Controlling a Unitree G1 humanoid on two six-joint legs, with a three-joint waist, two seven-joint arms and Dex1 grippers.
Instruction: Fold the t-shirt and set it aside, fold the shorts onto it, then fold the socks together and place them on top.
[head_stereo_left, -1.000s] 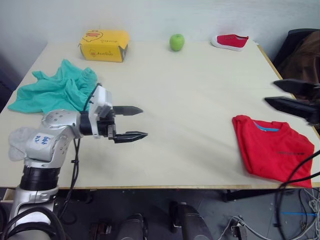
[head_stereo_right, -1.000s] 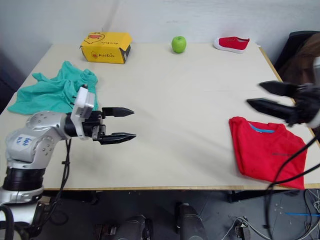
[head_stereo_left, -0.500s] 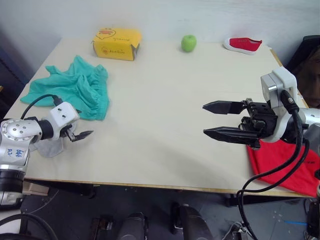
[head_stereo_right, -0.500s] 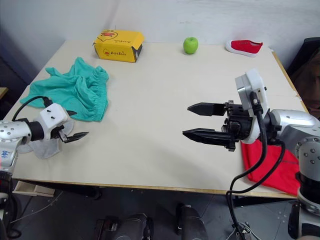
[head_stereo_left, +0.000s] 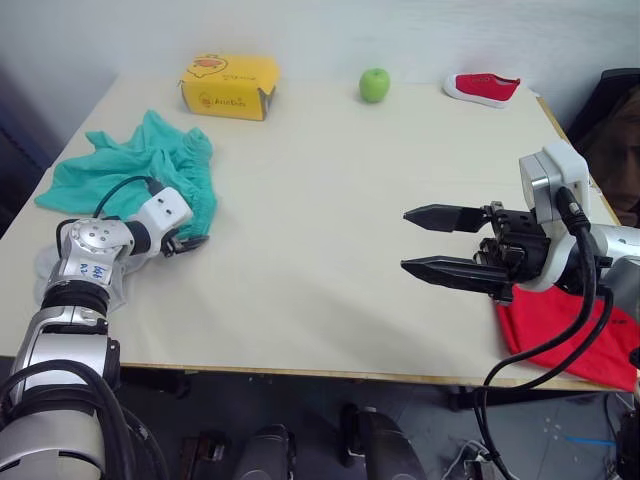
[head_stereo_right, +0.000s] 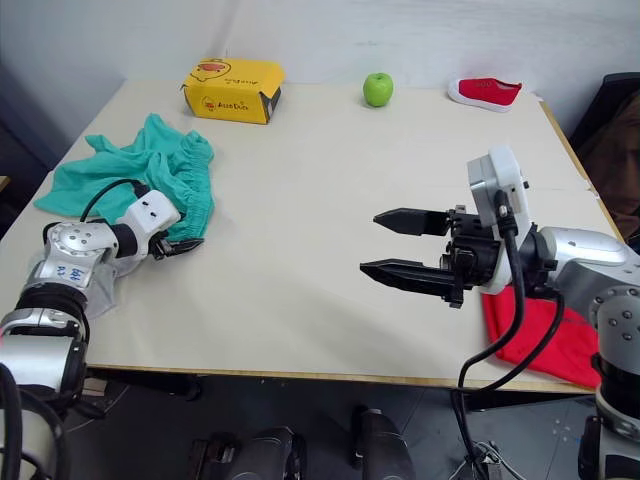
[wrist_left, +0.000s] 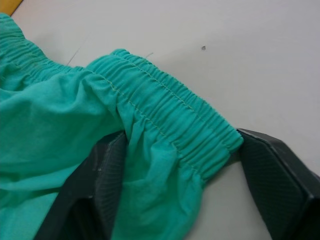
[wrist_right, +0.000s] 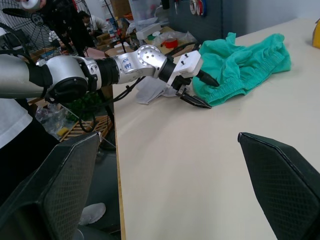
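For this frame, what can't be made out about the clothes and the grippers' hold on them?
- T-shirt: head views; mostly hidden behind the right gripper and arm, so its fold cannot be judged.
- Socks: head views; the left arm covers them; their number is unclear.
- Shorts: left wrist view; the waistband lies between the left gripper fingers, whether clamped is unclear.

workshop/lab | pale worktable (head_stereo_left: 330, 250) | floor cables (head_stereo_left: 500, 455) | fan (wrist_right: 20, 10), cluttered benches behind

A pale beige, smooth-topped wooden bench (head_stereo_left: 330, 190) stands against a plain whitish wall (head_stereo_left: 320, 30). Below its near edge lies a dark grey floor (head_stereo_right: 300, 420) with loose cables (head_stereo_left: 590, 440).
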